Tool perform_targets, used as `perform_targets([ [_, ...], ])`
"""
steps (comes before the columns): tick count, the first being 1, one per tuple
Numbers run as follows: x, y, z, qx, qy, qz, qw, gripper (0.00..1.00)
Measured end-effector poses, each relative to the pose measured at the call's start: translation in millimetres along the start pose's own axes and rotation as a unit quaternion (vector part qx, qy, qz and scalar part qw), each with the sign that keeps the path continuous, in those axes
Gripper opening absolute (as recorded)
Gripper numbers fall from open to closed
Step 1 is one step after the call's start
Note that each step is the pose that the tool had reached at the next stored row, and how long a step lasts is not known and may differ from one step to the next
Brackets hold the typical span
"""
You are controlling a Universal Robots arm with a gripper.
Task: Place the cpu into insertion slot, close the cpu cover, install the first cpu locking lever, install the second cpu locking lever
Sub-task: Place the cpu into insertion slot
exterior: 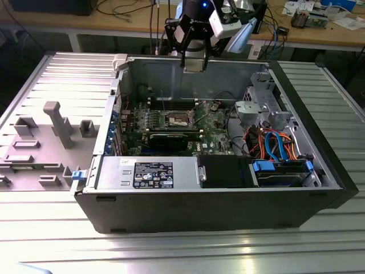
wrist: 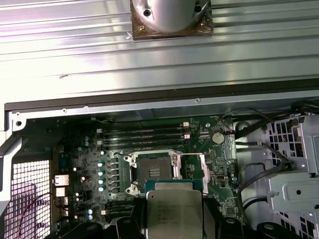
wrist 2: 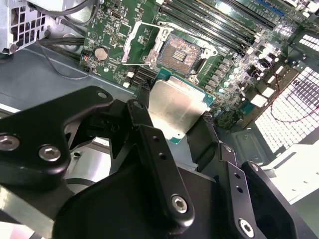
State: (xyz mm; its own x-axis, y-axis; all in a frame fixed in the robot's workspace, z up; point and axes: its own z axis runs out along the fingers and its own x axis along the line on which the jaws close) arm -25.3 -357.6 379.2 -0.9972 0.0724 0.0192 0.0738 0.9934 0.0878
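Second wrist view puts us right on the gripper point(wrist 2: 174, 113): its two black fingers point(wrist 2: 142, 117) are pinched in on opposite edges of the cpu point(wrist 2: 177, 99), silver lid facing the camera, and the chip hangs in the air clear of the board. Just beyond it the insertion slot point(wrist 2: 184, 52) lies bare, contact field exposed, and the cpu cover point(wrist 2: 128, 44) stands flipped open right beside it. Further out, in the exterior view, the arm hangs at twelve o'clock over the open computer case point(exterior: 199, 208). The socket sits between six and seven o'clock from it on the green motherboard point(exterior: 219, 121), and the drive cage point(exterior: 259, 108) is off at three o'clock from the socket. My worry is the landing. The chip is barely smaller than the socket, so a small offset or twist in the grip could, I'd say, hang a corner on the rim. If it goes down tilted, one edge could dig into those fine contacts. The raised cover is close enough that a finger might clip it. Which way round the chip is turned, I can't tell.
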Motion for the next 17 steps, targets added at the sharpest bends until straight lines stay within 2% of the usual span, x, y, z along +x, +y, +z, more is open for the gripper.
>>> perform_targets([
  [10, 0.2, 0.0, 0.0, 0.0, 0.0, 0.001, 1.0, 0.55],
  [17, 0.2, 0.0, 0.1, -0.0003, -0.0017, 0.019, 0.99981, 0.55],
])
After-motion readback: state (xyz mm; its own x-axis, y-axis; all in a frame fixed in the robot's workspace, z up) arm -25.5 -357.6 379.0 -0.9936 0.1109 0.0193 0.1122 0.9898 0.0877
